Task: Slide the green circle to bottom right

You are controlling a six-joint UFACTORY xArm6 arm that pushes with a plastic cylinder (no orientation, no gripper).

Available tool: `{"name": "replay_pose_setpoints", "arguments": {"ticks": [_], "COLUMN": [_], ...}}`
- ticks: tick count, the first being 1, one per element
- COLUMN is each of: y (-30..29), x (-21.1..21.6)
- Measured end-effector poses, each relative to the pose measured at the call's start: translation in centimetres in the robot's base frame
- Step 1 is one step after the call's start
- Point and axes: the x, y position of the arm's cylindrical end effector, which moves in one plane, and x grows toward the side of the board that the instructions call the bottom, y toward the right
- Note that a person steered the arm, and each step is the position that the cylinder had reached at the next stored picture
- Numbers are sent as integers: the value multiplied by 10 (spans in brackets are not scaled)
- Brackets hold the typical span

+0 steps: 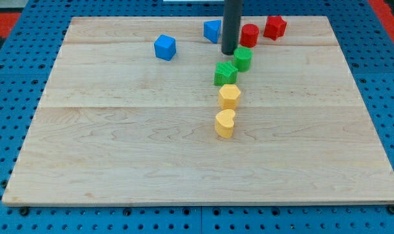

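Note:
The green circle (243,58) is a short green cylinder in the upper middle of the wooden board (119,156). My tip (229,51) stands just to its upper left, close to or touching it. A green star-shaped block (225,73) sits right below and to the left of the circle, nearly touching it.
A red cylinder (249,34) and a red star-like block (274,26) lie above the circle. A blue block (213,30) is just left of the rod; a blue cube (165,47) lies further left. A yellow hexagon (229,96) and a yellow heart (225,123) line up below the green star.

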Motion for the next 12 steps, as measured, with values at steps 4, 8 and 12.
{"name": "replay_pose_setpoints", "arguments": {"ticks": [4,8,12], "y": [74,76,137], "x": [81,138,192]}}
